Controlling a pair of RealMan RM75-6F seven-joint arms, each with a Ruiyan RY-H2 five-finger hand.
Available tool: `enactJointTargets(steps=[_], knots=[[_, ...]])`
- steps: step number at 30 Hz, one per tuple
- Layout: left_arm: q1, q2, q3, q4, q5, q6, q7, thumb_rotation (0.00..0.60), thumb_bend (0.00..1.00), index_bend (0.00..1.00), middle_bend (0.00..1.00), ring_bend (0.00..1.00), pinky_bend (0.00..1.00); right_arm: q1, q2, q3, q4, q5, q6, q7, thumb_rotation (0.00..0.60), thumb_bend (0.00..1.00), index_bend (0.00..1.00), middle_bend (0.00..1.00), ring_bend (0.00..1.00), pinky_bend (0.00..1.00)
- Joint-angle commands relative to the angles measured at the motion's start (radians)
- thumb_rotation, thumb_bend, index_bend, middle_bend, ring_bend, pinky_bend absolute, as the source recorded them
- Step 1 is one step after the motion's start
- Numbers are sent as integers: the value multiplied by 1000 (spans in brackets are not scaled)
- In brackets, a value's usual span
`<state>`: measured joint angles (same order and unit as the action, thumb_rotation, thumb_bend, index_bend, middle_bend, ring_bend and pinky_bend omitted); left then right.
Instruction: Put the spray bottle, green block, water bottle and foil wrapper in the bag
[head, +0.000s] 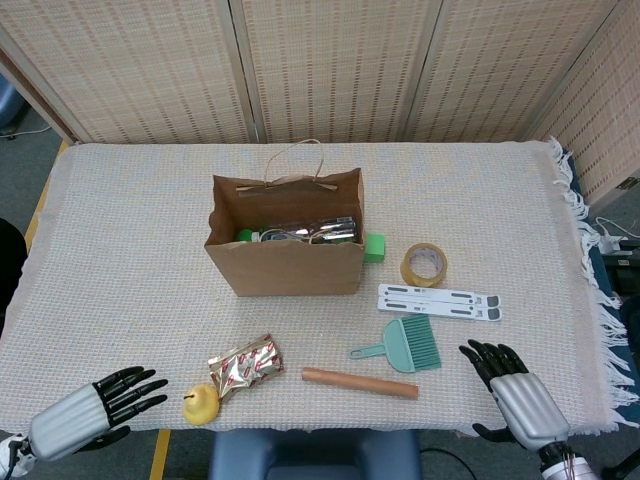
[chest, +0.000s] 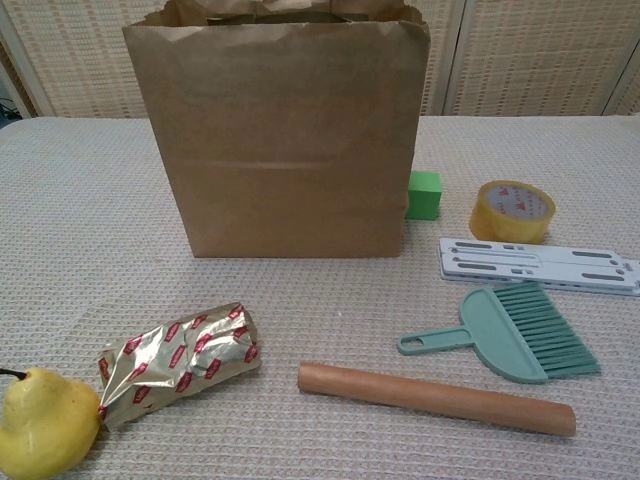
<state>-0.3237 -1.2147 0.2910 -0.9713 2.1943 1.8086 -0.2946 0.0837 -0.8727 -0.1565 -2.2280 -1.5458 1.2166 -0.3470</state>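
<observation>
The bag (head: 287, 240) stands upright mid-table, mouth open, and inside it something shiny and silvery lies next to a bit of green (too cramped to tell which items they are). The green block (head: 374, 247) sits on the cloth touching the bag's right side, outside it. The foil wrapper (head: 245, 365) lies near the front edge, its tail end touching a yellow pear (head: 201, 404). Right of the wrapper lies a wooden rod (head: 360, 382), with a teal brush (head: 405, 346) just behind it, then a white slotted strip (head: 440, 301) and a tape roll (head: 424, 264) farther back. The left hand (head: 92, 411) hangs at the near-left corner, fingers spread, holding nothing. The right hand (head: 509, 391) sits at the near-right edge, fingers apart too, empty, well clear of the brush.
</observation>
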Motion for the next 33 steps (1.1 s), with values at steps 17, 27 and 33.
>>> enactJointTargets(steps=[17,27,33], knots=[[-53,-75,0,-264,-13,-228,180,600,379,0,0,0,147,12,6,4,1,24,-18,16,600,59,0,0,0,0],[-55,-105,7,-354,-60,-348,250,600,378,0,0,0,119,13,21,-2,-4,5,-19,40,600,60,0,0,0,0],[-65,-111,13,-372,-68,-399,287,600,378,0,0,0,109,11,23,-6,-5,-6,-17,44,600,60,0,0,0,0]])
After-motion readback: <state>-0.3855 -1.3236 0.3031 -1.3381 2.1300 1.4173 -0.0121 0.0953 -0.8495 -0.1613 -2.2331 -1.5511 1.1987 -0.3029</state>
